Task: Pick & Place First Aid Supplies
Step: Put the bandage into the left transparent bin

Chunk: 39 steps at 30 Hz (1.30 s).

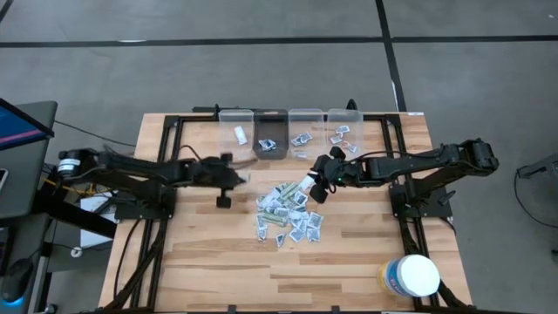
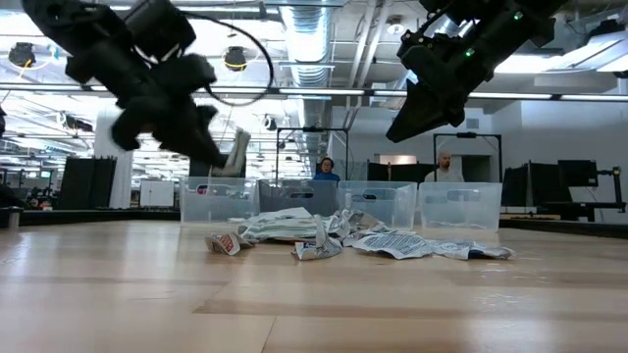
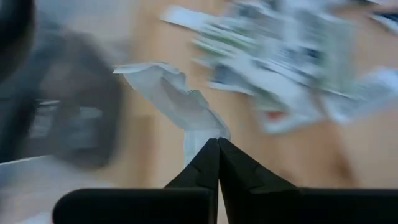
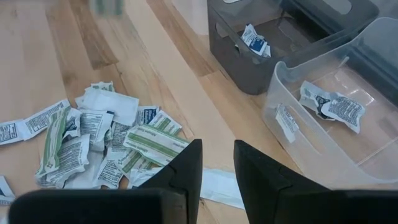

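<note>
The left gripper [image 3: 217,142] is seen with its jaws pressed together on one end of a crumpled white packet [image 3: 171,96], which stands out beyond the fingertips. In the high view this left gripper [image 1: 235,172] is held above the tabletop, between the pile and the row of bins, on the left side of the pile. In the low view the held packet [image 2: 237,152] hangs clear of the wood.

The right gripper [image 4: 217,163] is shown with its jaws spread a little, nothing being gripped between them. A flat white packet [image 4: 221,185] lies on the wood just beyond the fingertips. From above, the right gripper [image 1: 321,177] is placed over the pile's upper right edge.

The pile of first aid supplies [image 1: 288,214] is spread near the middle of the tabletop: white-grey packets, some with green-striped or blue print, overlapping one another.

Along the far edge of the tabletop four bins are set in a row. One white strip is held in the leftmost clear bin [image 1: 235,117]. A packet is seen in the dark bin [image 1: 269,154], and several in each of the two clear bins [image 1: 306,112] to its right.

A white round tub [image 1: 411,276] stands near the right front corner of the tabletop, well apart from the pile.
</note>
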Tool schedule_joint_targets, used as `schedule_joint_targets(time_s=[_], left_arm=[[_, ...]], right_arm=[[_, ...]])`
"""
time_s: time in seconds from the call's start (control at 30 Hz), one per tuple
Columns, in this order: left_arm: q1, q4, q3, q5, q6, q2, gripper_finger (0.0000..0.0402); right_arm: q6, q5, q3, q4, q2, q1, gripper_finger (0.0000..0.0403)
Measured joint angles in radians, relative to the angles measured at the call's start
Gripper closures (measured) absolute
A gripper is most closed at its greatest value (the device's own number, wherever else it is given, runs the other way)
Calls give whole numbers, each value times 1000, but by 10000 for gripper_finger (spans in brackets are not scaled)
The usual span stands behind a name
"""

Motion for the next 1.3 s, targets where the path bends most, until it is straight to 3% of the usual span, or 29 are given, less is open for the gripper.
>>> schedule_joint_targets(time_s=[0.2, 0.3, 0.5, 0.7, 0.9, 1.3], left_arm=[[126, 50, 2, -239, -83, -132, 394], [232, 84, 2, -257, -167, -165, 395], [447, 114, 2, -130, -234, -134, 391], [541, 192, 3, 42, -270, -34, 391], [543, 258, 3, 47, -282, 45, 384], [542, 261, 3, 44, -287, 83, 304]], right_arm=[[0, 2, 0, 2, 0, -1, 317], [0, 4, 0, 6, 0, -2, 317], [0, 6, 0, 11, 0, -2, 317], [28, 8, 0, 19, 0, -2, 317], [38, 8, 0, 33, 0, -2, 317], [52, 8, 0, 35, 0, -2, 317]])
